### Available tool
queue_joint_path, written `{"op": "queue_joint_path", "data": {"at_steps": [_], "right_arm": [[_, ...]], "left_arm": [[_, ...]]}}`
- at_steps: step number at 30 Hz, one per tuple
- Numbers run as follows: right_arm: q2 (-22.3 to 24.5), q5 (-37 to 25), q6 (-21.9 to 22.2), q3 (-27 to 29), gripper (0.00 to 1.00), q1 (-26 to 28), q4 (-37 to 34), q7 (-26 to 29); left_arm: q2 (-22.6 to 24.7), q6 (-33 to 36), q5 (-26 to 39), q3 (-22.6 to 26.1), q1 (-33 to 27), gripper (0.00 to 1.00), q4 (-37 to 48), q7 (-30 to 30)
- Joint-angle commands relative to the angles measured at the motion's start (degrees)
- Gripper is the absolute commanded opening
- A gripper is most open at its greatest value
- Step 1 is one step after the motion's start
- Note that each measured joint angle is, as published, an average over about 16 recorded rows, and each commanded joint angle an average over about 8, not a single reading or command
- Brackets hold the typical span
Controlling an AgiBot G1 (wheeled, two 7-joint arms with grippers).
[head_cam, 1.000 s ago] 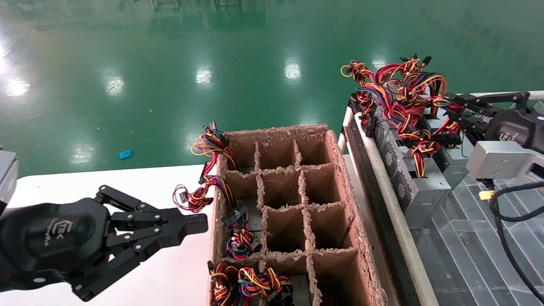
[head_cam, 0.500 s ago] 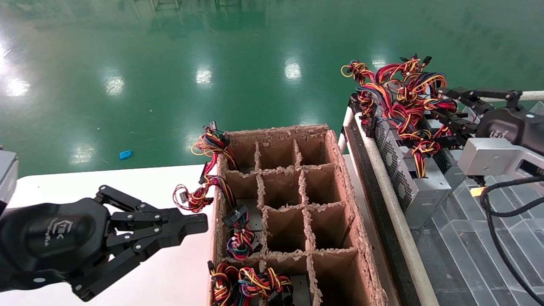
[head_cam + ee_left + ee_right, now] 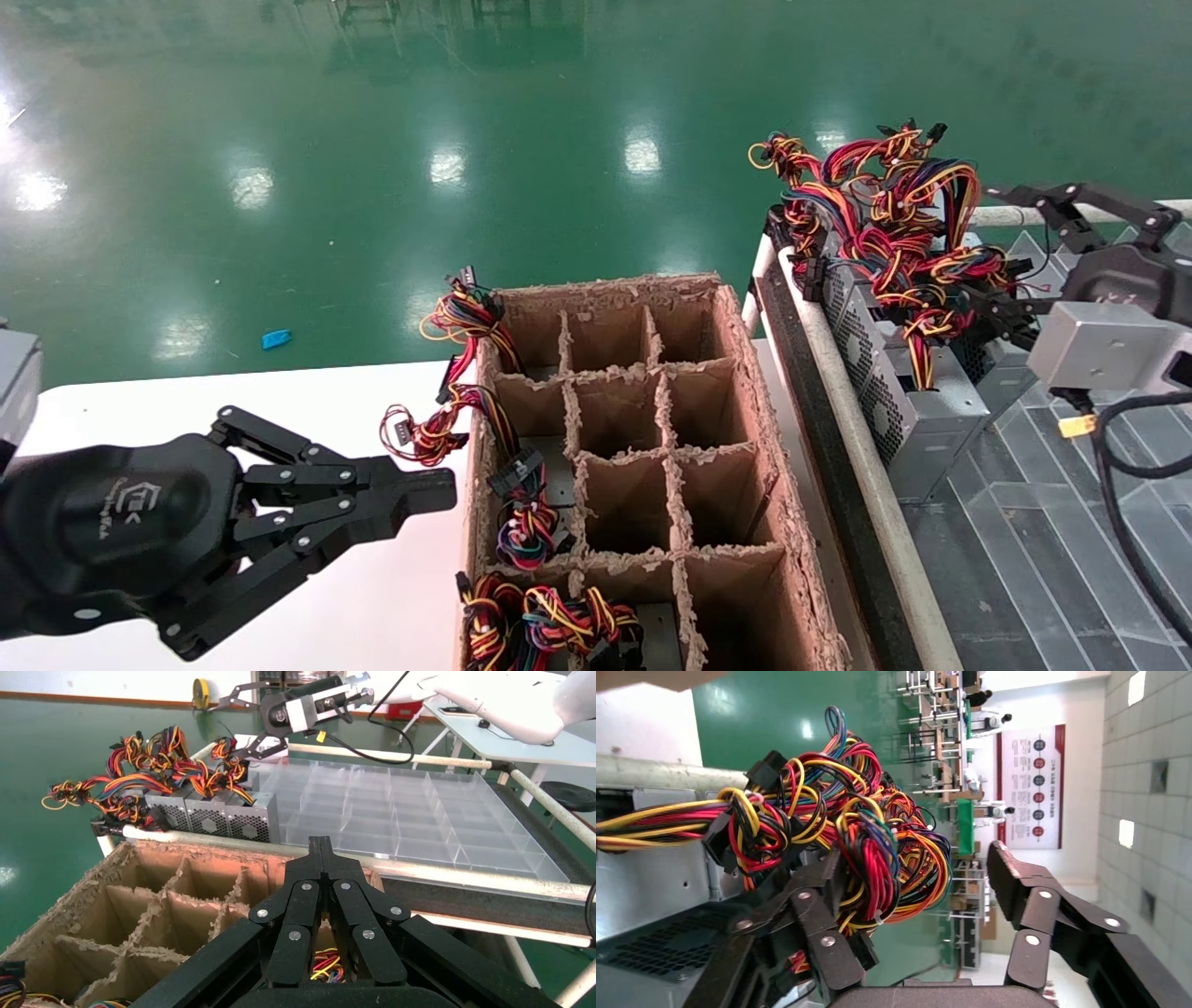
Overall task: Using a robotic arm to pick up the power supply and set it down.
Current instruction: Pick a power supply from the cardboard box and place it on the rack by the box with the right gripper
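Observation:
Several silver power supplies stand in a row at the near edge of the right-hand rack. The nearest power supply shows its honeycomb vent. Their red, yellow and black wires pile up above them. My right gripper is open at the wire bundle. One finger is buried in the wires and the other is in free air. My left gripper is shut and empty, hovering over the white table beside the cardboard box.
A brown cardboard divider box stands mid-table, with wired units in its left cells. A clear plastic divider tray lies on the rack behind a white rail. Green floor lies beyond.
My right gripper has shifted slightly at the wire bundle and its jaws have spread wider. The left arm has not moved.

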Motion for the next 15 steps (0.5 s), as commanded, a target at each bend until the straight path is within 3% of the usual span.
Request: {"op": "queue_joint_path", "data": {"at_steps": [1,15], "right_arm": [[0.3,0.3,-0.3,0.0,1.00,0.1,0.0,1.1],[4.4,-2.4,-4.7,-3.0,1.00,1.5,0.1,8.7]], "left_arm": [[0.0,0.0,0.0,0.0,0.0,0.00,0.0,0.0],[0.0,0.0,0.0,0.0,0.0,0.00,0.0,0.0]]}}
